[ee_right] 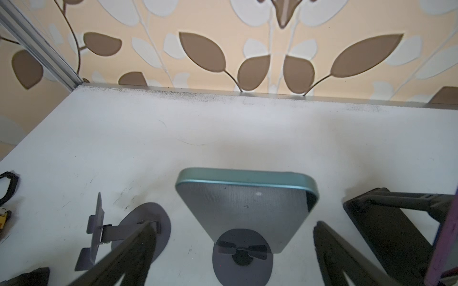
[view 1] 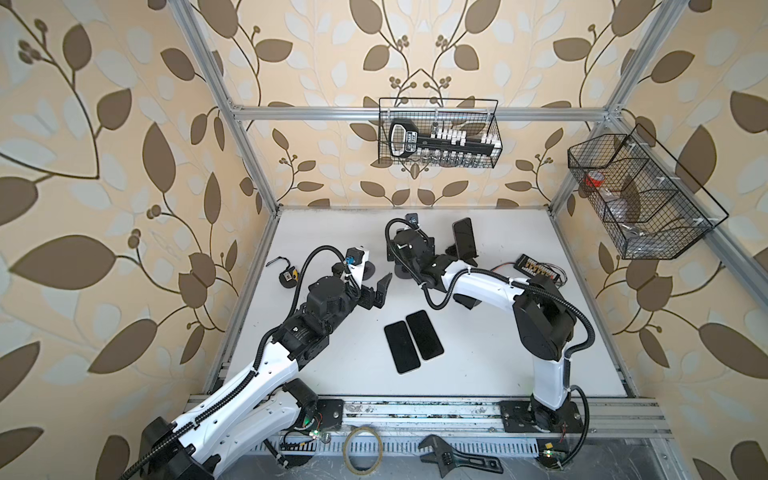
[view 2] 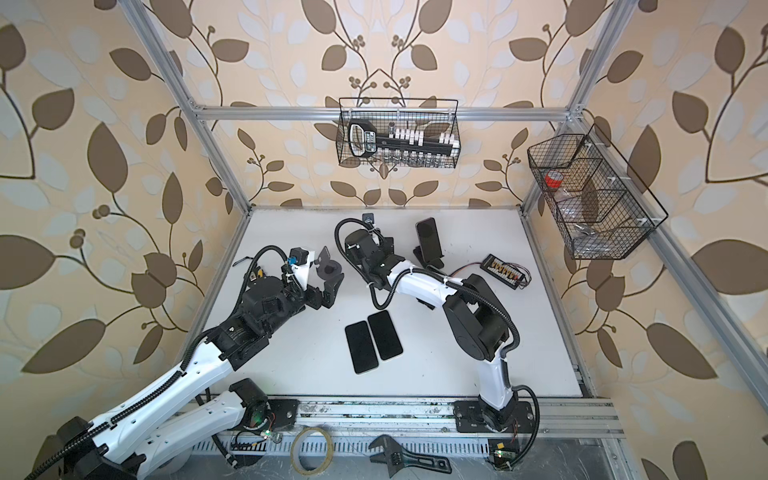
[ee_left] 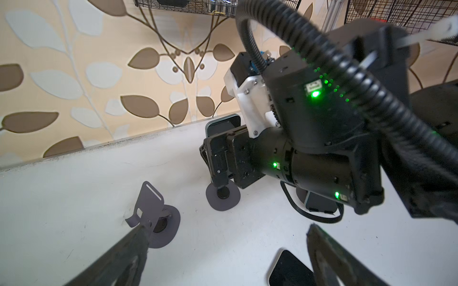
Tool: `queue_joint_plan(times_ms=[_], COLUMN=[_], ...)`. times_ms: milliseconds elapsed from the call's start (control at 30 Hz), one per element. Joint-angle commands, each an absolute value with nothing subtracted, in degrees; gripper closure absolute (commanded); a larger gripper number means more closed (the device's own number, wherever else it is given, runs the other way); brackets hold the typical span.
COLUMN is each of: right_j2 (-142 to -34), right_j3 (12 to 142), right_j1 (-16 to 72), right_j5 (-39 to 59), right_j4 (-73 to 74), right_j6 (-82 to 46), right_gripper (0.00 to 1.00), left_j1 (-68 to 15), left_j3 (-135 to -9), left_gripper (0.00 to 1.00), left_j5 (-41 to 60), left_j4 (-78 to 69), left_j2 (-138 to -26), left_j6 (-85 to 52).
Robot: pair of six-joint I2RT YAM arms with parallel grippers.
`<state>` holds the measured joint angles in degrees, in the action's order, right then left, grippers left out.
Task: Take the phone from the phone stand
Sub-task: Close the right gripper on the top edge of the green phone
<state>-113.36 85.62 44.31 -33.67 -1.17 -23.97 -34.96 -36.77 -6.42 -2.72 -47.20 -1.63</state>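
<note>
Phone (ee_right: 245,208) on its round-footed stand (ee_right: 260,272), dead ahead of the right fingers (ee_right: 339,257) at their twelve o'clock.

From the right wrist the teal-edged phone leans back, long axis rising away from the fingers toward the back wall (ee_right: 247,49), width lying across the gap between them; both fingers are spread wide and empty, flanking it without seeming to touch. The right arm (view 1: 478,282) is much the nearer: from its base at five o'clock on the desk (ee_right: 247,136) it bends at the elbow and tips its wrist down over the stand. The left fingers (ee_left: 116,262), likewise spread and empty, hover about eight o'clock from it, by an empty stand (ee_left: 148,205). A second phone (view 1: 464,239) on a black stand (ee_right: 386,235) sits at two o'clock.
</note>
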Motion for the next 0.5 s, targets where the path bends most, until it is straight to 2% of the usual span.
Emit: queue_joint_plan(times_ms=[0, 467], right_j2=[-114.7, -115.3], right_j3=[88.0, 88.4], right_j1=[44.2, 44.1], right_j5=[-34.5, -35.8], right_j4=[-2.2, -2.3], right_j6=[-24.3, -25.2], right_gripper=[0.00, 0.00], left_j1=[-35.5, -36.2], left_j3=[-39.4, -39.5], left_gripper=[0.01, 0.01], left_j5=[-7.4, -9.1], left_j4=[-3.5, -3.5], left_j2=[-46.7, -46.0], left_j6=[-1.0, -0.8])
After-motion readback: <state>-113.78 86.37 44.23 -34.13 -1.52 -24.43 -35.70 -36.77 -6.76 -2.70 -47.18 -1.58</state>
